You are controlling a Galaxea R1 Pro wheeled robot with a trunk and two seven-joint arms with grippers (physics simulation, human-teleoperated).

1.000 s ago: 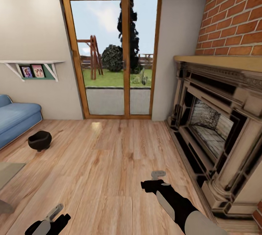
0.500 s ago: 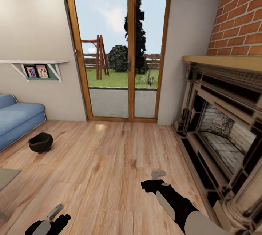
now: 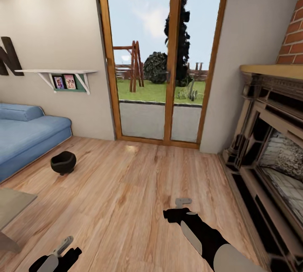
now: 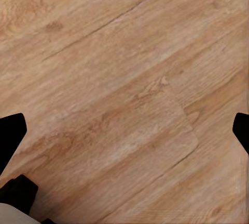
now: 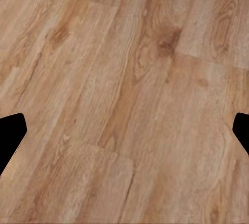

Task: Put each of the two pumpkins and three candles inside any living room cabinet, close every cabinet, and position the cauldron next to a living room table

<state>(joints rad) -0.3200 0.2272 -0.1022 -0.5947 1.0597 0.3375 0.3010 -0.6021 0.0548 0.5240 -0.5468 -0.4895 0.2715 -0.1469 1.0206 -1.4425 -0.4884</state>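
Cauldron (image 3: 63,162) first: it sits on the wooden floor (image 3: 126,196) just in front of the blue sofa (image 3: 25,137), well apart from me. Over the last second my whole view has swung to the left; the fireplace (image 3: 269,158) has slid toward the edge of the frame, more of the sofa has come in, and a dark letter on the wall beside the shelf (image 3: 59,72) now shows. That is my camera turning, not the things moving. The cauldron rests in the same spot in front of the sofa as before.

A corner of the tabletop (image 3: 12,204) shows on the near side of the cauldron, apart from it, so I judge the pot still needs carrying closer to count as next to the table.

My left end effector (image 3: 61,249) and right end effector (image 3: 182,201) hang low over bare floor, unchanged relative to me. In both wrist views the fingertips (image 4: 11,133) (image 5: 10,130) stand far apart at the edges with only floorboards between them, so both are wide open and hold nothing.

I read this as a turn toward the cauldron, with the approach still ahead.
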